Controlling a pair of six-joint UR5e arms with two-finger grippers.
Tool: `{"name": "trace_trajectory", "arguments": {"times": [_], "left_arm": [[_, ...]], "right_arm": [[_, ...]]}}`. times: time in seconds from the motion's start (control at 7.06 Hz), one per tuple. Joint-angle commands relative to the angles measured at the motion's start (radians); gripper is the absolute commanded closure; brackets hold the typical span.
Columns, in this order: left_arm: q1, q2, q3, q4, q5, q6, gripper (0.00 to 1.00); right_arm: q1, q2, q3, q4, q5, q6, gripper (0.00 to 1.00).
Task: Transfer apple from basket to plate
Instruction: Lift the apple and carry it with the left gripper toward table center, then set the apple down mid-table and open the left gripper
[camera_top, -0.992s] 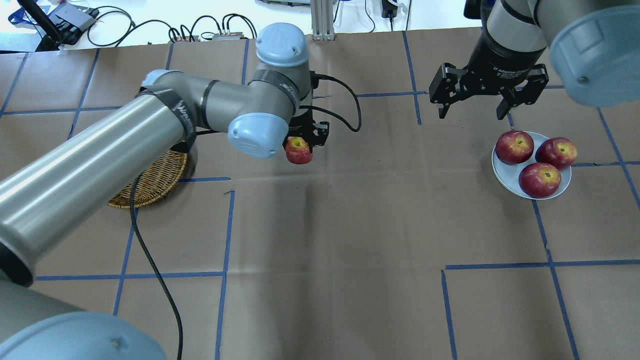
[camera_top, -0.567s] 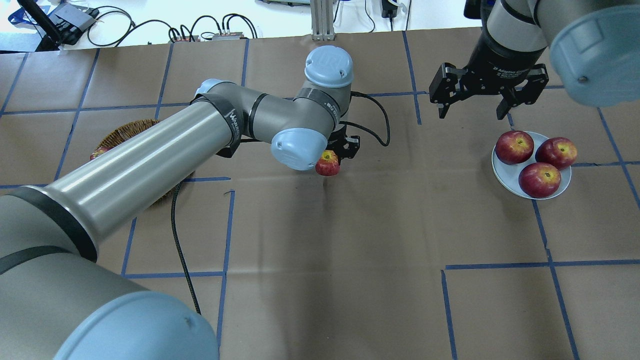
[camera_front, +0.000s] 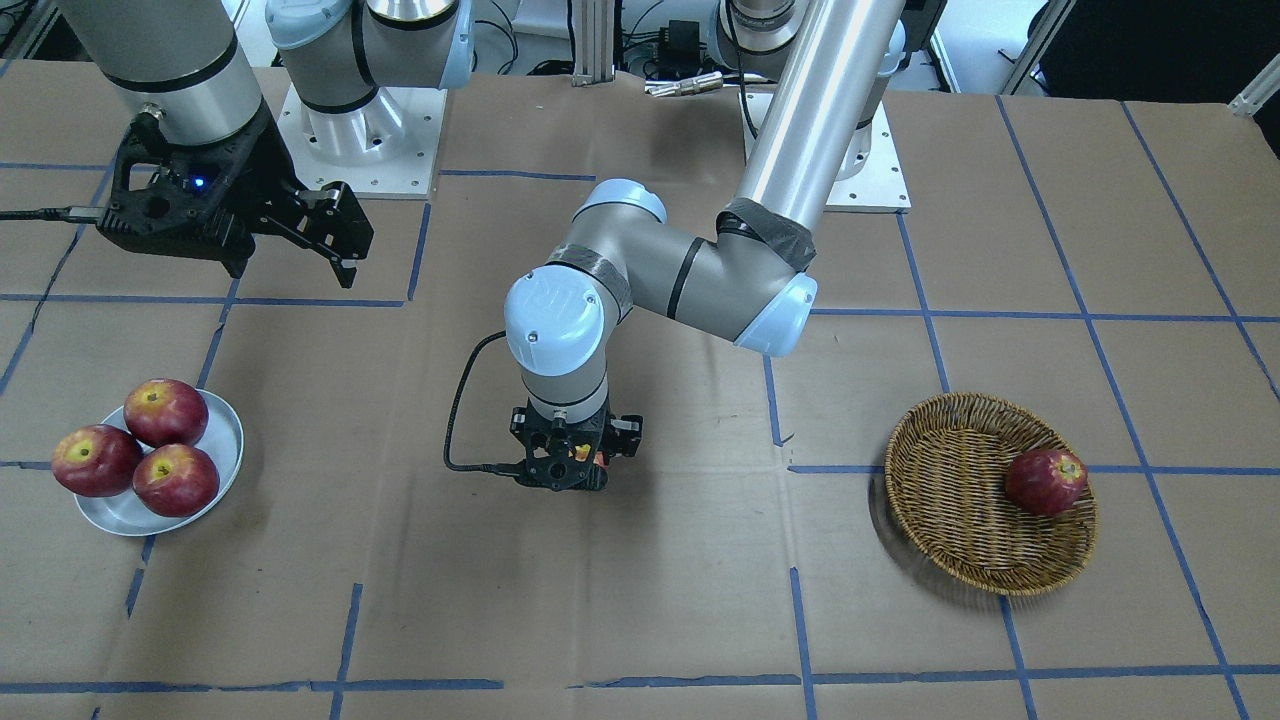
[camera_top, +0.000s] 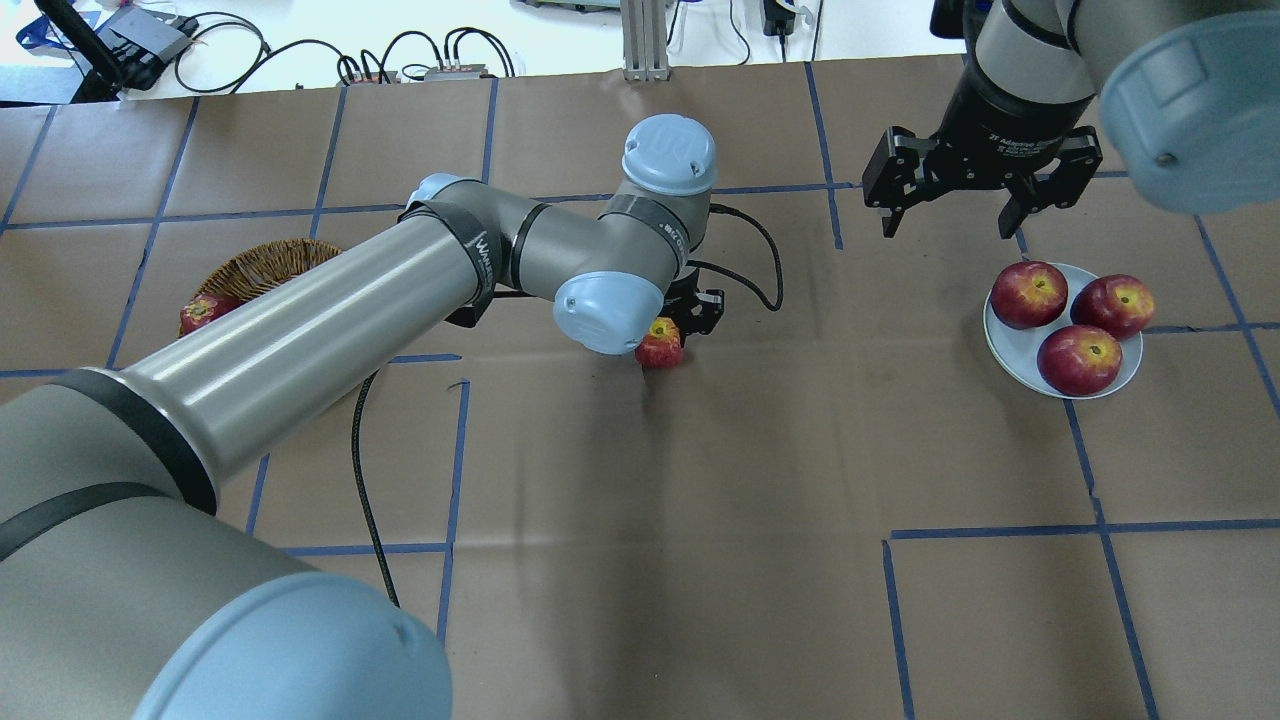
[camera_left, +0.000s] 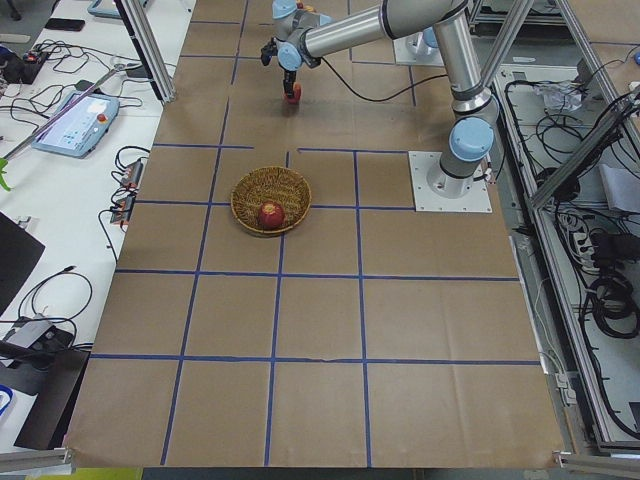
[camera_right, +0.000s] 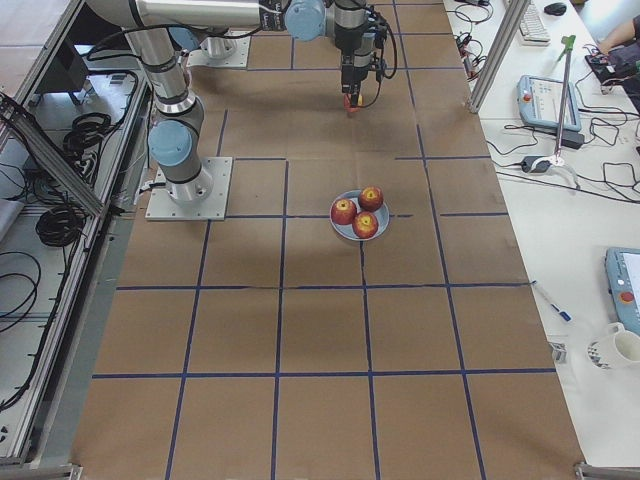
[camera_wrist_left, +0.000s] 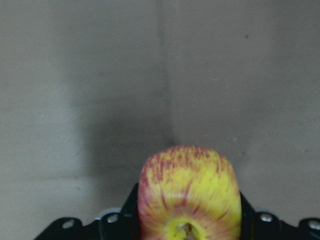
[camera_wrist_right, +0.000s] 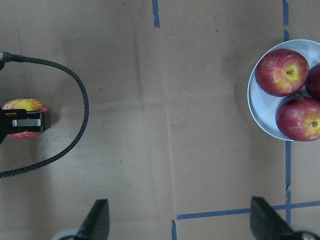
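The yellow, red-streaked apple is held in my left gripper, which is shut on it low over the middle of the table. The apple also shows in the overhead view and the right wrist view. In the front view the left gripper hides most of it. The wicker basket lies far to the robot's left. The white-grey plate lies to the right, holding three dark red apples. My right gripper hangs open and empty above the table, just behind the plate.
One dark red apple lies in the basket. The left wrist cable loops beside the held apple. Brown paper with blue tape lines covers the table. Cables and equipment line the far edge.
My left arm has swung right, away from the basket toward the table's middle, carrying the apple and lowering it. The right gripper has hardly moved and stays open.
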Motion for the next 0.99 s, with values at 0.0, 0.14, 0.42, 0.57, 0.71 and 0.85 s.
{"name": "trace_trajectory", "arguments": {"times": [0.0, 0.14, 0.42, 0.57, 0.71, 0.85], "left_arm": [[0.0, 0.001, 0.003, 0.0, -0.001, 0.001, 0.22], [0.0, 0.004, -0.002, 0.0, -0.001, 0.0, 0.03], [0.0, 0.056, 0.024, -0.03, -0.008, 0.0, 0.01], [0.009, 0.128, 0.038, -0.083, -0.009, 0.009, 0.01], [0.033, 0.202, 0.065, -0.172, -0.009, 0.033, 0.01], [0.067, 0.296, 0.092, -0.285, -0.012, 0.105, 0.01]], "right_arm": [[0.0, 0.0, 0.0, 0.0, 0.001, 0.0, 0.0], [0.0, 0.0, 0.002, 0.0, 0.001, 0.0, 0.0], [0.0, 0.0, 0.002, 0.0, 0.001, 0.0, 0.0], [0.0, 0.0, 0.0, 0.0, 0.001, 0.0, 0.0], [0.0, 0.0, 0.0, 0.0, 0.001, 0.0, 0.0], [0.0, 0.0, 0.0, 0.0, 0.001, 0.0, 0.0]]}}
